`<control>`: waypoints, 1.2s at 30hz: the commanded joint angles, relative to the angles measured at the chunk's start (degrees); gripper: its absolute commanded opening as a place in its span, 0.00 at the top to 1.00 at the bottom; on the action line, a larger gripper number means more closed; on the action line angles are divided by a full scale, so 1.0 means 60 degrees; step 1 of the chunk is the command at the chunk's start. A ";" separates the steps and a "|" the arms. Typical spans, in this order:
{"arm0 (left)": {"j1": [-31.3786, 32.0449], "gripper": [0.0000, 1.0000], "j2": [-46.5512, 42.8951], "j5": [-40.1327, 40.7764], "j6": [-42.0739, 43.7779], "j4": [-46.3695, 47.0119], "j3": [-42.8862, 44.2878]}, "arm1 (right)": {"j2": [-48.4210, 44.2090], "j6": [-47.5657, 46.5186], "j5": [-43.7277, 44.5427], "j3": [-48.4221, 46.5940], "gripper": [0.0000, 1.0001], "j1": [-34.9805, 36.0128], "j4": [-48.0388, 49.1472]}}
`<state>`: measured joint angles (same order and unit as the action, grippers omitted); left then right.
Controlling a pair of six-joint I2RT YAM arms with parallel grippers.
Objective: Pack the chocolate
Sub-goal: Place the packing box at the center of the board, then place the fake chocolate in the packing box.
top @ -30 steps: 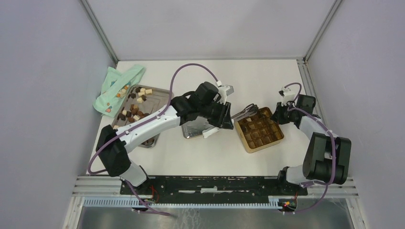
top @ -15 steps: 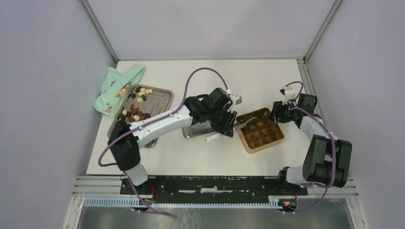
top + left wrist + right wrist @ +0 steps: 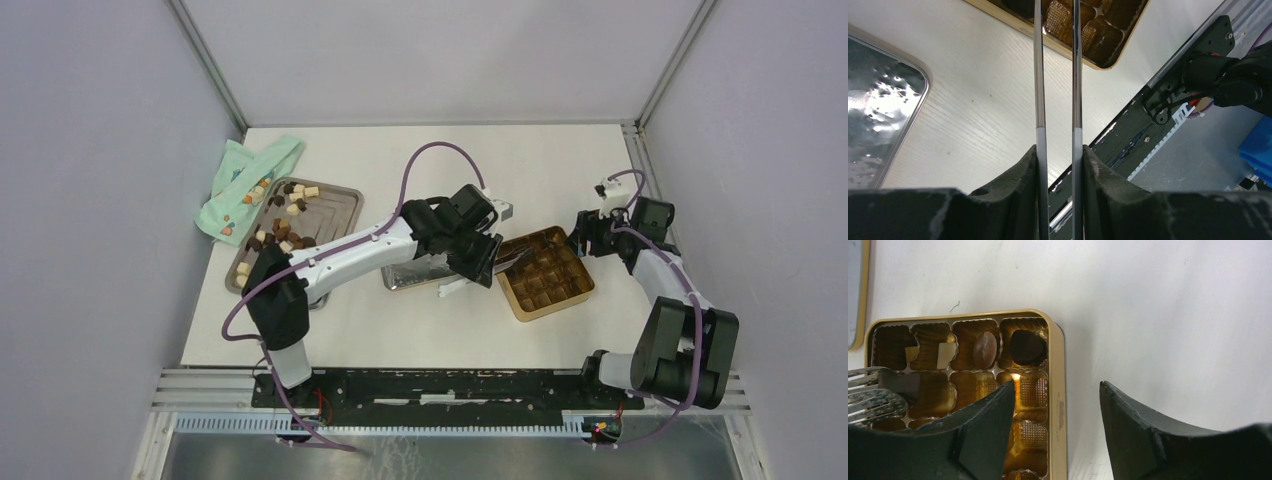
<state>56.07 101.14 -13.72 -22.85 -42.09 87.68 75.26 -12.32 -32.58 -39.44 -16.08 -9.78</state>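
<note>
The chocolate [image 3: 281,226] lies as dark, brown and cream chunks on a metal tray [image 3: 335,205] at the left. My left gripper [image 3: 489,262] is shut on long metal tweezers [image 3: 1038,75], whose tips [image 3: 870,390] reach over the gold tin [image 3: 521,304]. A dark chunk [image 3: 900,384] seems to sit between the tips. In the tin's far row lie a dark piece [image 3: 1025,346] and a brown oval piece [image 3: 984,350]. My right gripper [image 3: 1056,384] is open, straddling the tin's right rim [image 3: 1058,355] without touching it.
A smaller shiny metal tray [image 3: 410,273] lies under my left forearm, between the chocolate tray and the tin. A green patterned bag [image 3: 243,186] lies at the far left. The arms' black base rail [image 3: 450,385] runs along the near edge.
My left arm has come down a little, lowering the tweezers' tips over the tin. My right gripper, shut at the tin's edge a second ago, has opened.
</note>
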 commanded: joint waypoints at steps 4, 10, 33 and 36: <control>0.0086 0.78 0.0167 0.0166 0.0491 -0.0116 0.0690 | -0.0341 -0.0071 -0.0312 0.0172 0.31 -0.0159 0.0415; 0.0102 0.65 0.0237 0.0257 0.0443 -0.0172 0.0722 | -0.0399 -0.0042 -0.0364 0.0216 0.31 -0.0233 0.0451; 0.0003 0.59 -0.1236 0.1336 0.0091 0.0398 0.0087 | -0.1039 -0.0149 -0.0960 0.0454 0.30 -0.0383 0.0472; -0.0247 0.59 -0.1939 0.1773 -0.0006 0.0383 -0.0456 | -0.1379 -0.0274 -0.1055 0.0681 0.28 -0.0397 0.0557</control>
<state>56.10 97.93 -7.77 -22.90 -42.65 87.26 70.13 -12.45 -36.51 -36.84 -18.15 -8.54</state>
